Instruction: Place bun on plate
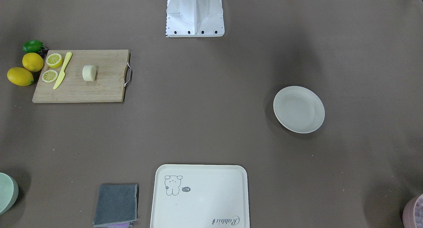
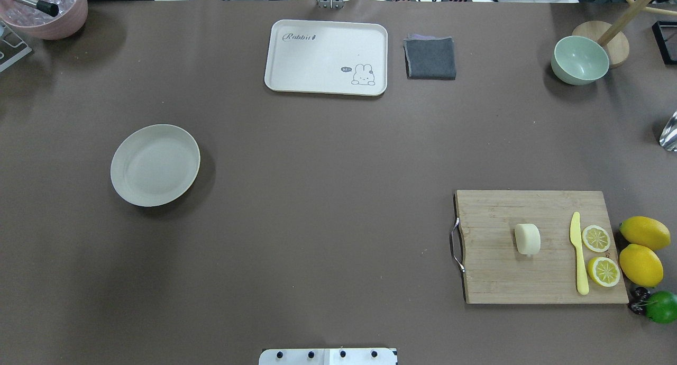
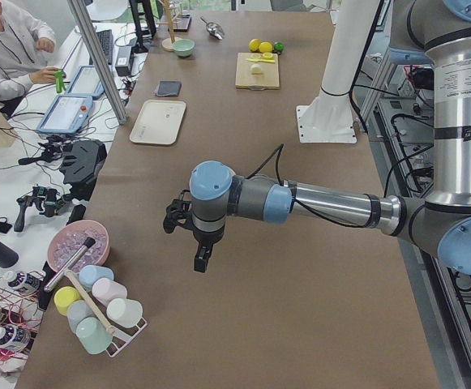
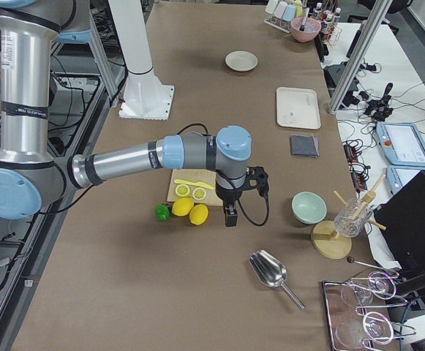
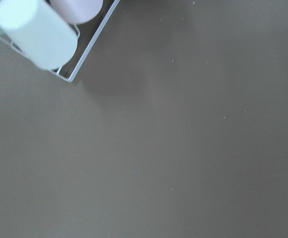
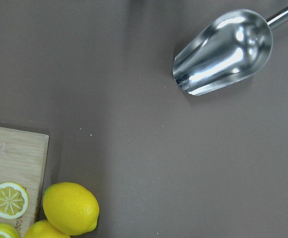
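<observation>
Sitting on the cutting board (image 2: 497,280), your bun (image 2: 527,238) lies far from the plate (image 2: 155,165); you cannot tell if left claw (image 3: 201,261) or right claw (image 4: 231,216) is open.

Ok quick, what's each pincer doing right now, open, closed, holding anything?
Left pincer: cannot tell, it shows only in a side view.
Right pincer: cannot tell, same reason; the bun lies on the cutting board.

Even bright light, soft shadows; left wrist view slightly blurred
</observation>
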Action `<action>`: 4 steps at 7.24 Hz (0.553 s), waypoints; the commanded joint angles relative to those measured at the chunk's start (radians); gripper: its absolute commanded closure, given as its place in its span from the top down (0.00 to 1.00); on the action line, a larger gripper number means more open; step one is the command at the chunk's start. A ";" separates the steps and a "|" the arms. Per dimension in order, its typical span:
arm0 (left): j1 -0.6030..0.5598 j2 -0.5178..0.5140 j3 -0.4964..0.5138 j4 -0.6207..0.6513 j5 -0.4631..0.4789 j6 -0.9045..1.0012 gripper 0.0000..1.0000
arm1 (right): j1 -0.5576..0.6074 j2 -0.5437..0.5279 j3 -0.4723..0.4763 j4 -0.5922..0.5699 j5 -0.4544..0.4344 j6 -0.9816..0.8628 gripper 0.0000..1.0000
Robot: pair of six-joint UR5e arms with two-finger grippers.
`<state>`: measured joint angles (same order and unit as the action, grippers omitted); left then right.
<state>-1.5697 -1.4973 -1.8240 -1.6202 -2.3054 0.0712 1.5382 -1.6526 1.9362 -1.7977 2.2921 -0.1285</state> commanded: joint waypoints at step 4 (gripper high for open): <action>0.032 -0.147 0.088 -0.055 -0.003 -0.073 0.98 | -0.001 0.002 -0.006 0.154 0.049 0.004 1.00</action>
<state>-1.5592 -1.6344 -1.7434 -1.6713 -2.3072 0.0059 1.5383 -1.6427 1.9292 -1.6979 2.3279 -0.1290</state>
